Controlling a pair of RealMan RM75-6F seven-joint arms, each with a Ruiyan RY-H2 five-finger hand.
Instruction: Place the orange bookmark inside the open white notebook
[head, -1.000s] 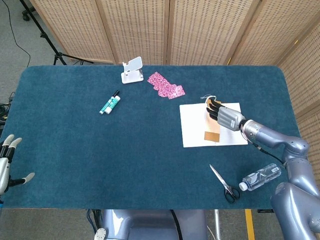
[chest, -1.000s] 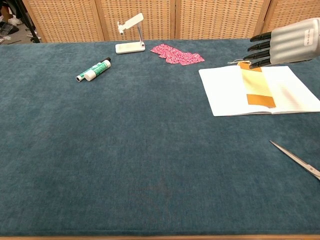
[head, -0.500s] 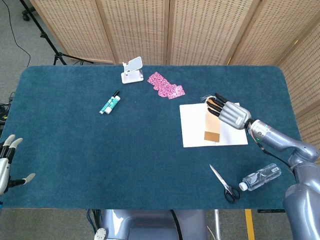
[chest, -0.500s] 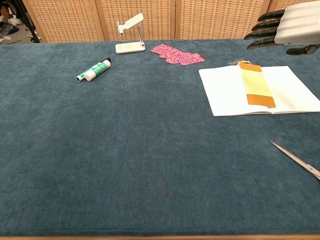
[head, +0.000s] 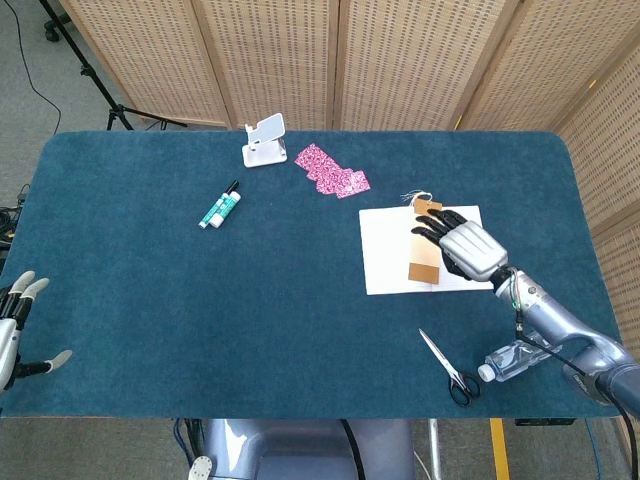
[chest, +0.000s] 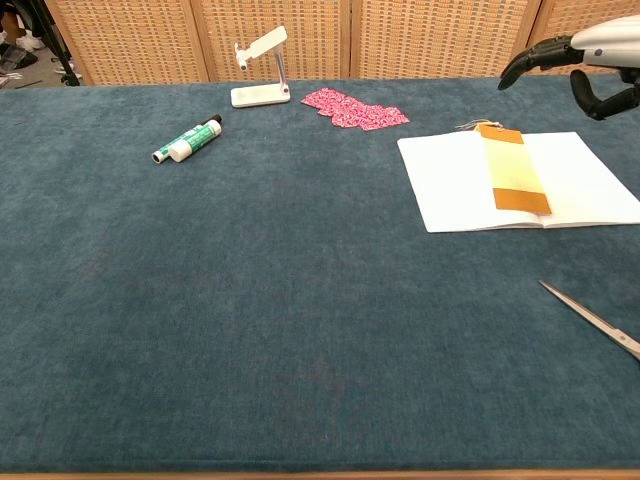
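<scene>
**Bookmark on open notebook, right hand above it w/ nothing held**

Head view: white notebook lies open at centre-right of frame on the blue table. Orange bookmark lies flat along its middle, tassel end toward top of frame. Right hand sits over the right page, fingers spread & empty, dark tips over the bookmark's upper part; contact can't be told here. Left hand at lower-left edge, fingers apart, empty. Scissors & water bottle lower right.

Chest view: notebook at right, bookmark on the centre fold. Right hand in upper-right corner, fingers curved but parted, clear of the bookmark, which lies below-left of them. Glue stick upper left.
</scene>
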